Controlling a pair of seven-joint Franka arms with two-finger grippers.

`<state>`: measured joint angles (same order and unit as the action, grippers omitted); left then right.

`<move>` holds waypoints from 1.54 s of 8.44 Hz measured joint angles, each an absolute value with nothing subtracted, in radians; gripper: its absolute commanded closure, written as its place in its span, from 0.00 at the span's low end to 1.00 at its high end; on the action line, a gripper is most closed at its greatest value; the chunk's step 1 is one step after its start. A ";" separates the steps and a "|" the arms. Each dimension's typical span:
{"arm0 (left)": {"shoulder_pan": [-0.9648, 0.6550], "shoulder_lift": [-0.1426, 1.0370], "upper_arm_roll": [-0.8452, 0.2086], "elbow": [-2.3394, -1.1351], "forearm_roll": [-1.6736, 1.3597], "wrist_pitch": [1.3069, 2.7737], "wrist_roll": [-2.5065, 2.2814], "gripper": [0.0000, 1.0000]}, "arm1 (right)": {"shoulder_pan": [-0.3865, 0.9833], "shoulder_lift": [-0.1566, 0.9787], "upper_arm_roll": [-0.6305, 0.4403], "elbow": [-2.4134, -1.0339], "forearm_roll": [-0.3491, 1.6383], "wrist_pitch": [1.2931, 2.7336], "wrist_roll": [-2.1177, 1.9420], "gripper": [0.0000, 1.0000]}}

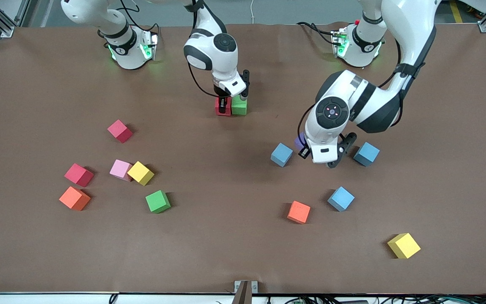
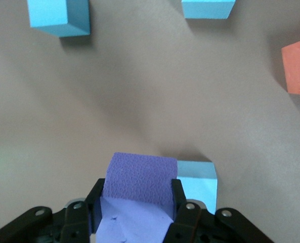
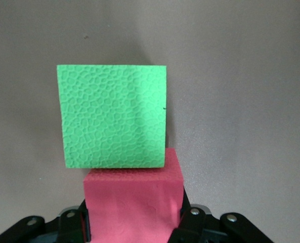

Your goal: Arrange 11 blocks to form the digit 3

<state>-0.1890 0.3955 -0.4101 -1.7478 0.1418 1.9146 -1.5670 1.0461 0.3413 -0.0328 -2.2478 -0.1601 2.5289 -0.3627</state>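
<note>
Two blocks laid; red is being set beside green by the right claw.
Red is being released; the left claw, over the counter, pinches purple for placing.

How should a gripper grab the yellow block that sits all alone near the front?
Probably straight from above, fingers on two opposite flat sides of the lone yellow block. It rests flat, turned cornerwise to the table edge, with bare table all around, so the wrist would likely need turning to match its faces.
</note>
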 measured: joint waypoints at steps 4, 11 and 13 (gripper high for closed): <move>-0.447 0.378 -0.175 -1.750 0.044 1.905 -1.652 0.68 | 1.051 0.345 -0.032 -2.246 -0.160 2.529 -0.363 0.01; -0.653 0.378 0.026 -1.770 -0.041 1.903 -1.732 0.67 | 1.054 0.346 -0.028 -2.226 -0.160 2.451 -0.363 0.01; -0.644 0.377 0.031 -1.770 -0.043 1.918 -1.774 0.67 | 1.054 0.344 -0.029 -2.210 -0.160 2.424 -0.363 0.01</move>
